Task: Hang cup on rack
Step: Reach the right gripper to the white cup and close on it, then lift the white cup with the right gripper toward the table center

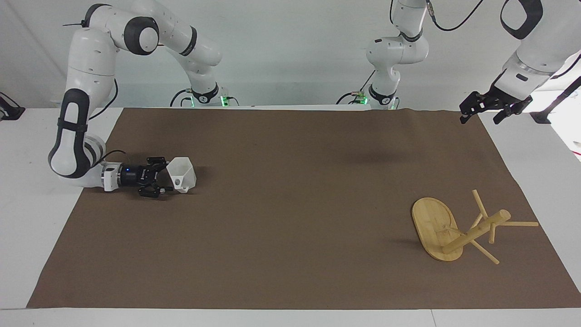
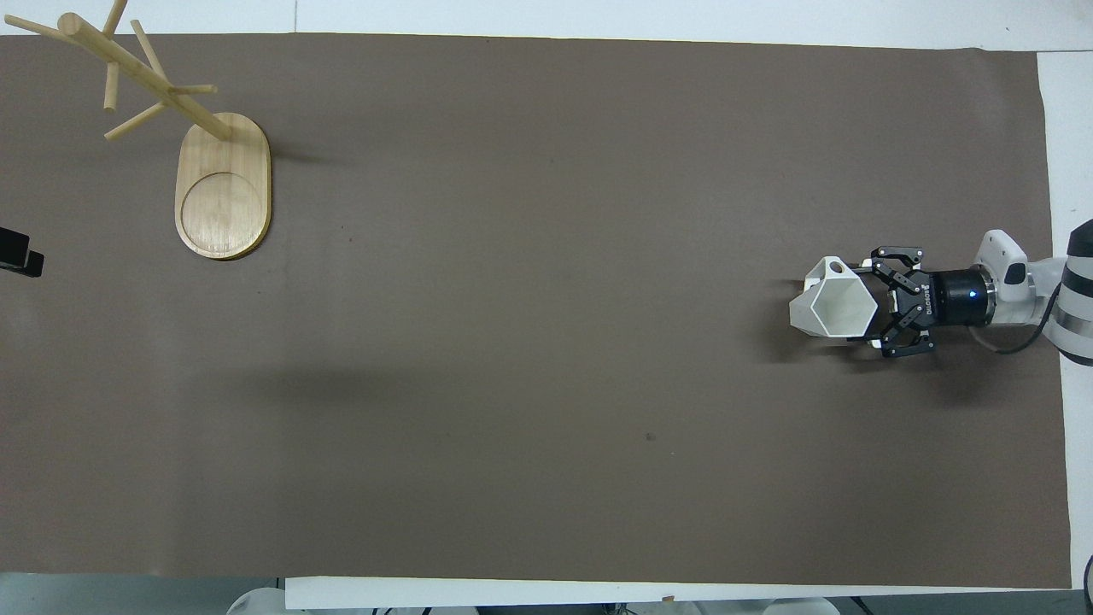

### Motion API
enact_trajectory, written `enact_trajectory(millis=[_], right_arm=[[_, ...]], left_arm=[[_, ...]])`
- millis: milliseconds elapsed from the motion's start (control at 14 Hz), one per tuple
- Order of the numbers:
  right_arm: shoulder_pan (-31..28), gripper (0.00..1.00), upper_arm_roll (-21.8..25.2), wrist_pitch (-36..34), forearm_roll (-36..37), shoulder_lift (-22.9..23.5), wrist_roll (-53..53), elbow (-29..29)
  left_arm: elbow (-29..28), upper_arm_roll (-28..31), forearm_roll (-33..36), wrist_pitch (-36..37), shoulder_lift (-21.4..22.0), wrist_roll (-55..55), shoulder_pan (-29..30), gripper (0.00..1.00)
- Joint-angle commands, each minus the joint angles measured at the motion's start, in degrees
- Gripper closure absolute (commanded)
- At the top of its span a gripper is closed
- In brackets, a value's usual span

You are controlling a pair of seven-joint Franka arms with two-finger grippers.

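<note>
The cup (image 1: 181,174) stands upright on the brown mat (image 1: 290,181) at the right arm's end of the counter (image 1: 41,227), its hexagonal mouth up and its angular handle, with the hole in it, on the side turned away from the robots. Right against it is the right hand (image 1: 164,178), lying low and level over the mat, fingers spread wide to either side of the cup's body — it has hold of nothing yet, and I can't tell whether a fingertip already touches the wall.

To my eye the step in hand is the grasp. The cup tapers toward its foot, so the fingers would do best to close on two flat facets, fairly high up, rather than on the corners, where it could twist out. It also makes sense to keep clear of the handle, since that hole has to stay free for a peg. A slow squeeze seems wise — a light cup like this may skid along the mat if one finger lands first.

The rack (image 1: 458,229) stands well apart, at the left arm's end of the counter, its post upright on the oval base with bare pegs sticking out. The left hand (image 1: 482,111) waits in the air over the mat's corner near its own base, open and empty.
</note>
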State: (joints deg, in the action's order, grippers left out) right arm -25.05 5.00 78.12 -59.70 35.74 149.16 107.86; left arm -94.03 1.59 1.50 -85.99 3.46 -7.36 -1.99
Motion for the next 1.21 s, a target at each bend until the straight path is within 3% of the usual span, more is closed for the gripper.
enact_trajectory(millis=[0, 786, 857, 1000, 1071, 1143], right_arm=[[1.1, 0.0, 0.1, 1.9, -1.6, -1.9, 2.5, 3.2], [3.6, 0.01, 0.1, 2.9, -4.4, -2.6, 8.8, 6.2], [3.7, 0.07, 0.1, 3.1, -4.4, -2.6, 8.8, 6.1], [3.8, 0.45, 0.2, 3.1, -4.4, -2.6, 8.6, 6.0], [4.6, 0.59, 0.1, 3.3, -4.4, -2.6, 8.2, 5.9], [5.0, 0.66, 0.1, 3.5, -4.5, -2.8, 6.9, 5.6]], left_arm=[[-0.4, 0.2, 1.1, 0.6, 0.7, 0.6, -0.3, 0.0], [-0.4, 0.2, 1.1, 0.6, 0.6, 0.6, -0.3, 0.0], [-0.4, 0.2, 1.1, 0.6, 0.7, 0.6, -0.3, 0.0], [-0.4, 0.2, 1.1, 0.6, 0.7, 0.6, -0.3, 0.0], [-0.4, 0.2, 1.1, 0.6, 0.6, 0.6, -0.3, 0.0], [-0.4, 0.2, 1.1, 0.6, 0.6, 0.6, -0.3, 0.0]])
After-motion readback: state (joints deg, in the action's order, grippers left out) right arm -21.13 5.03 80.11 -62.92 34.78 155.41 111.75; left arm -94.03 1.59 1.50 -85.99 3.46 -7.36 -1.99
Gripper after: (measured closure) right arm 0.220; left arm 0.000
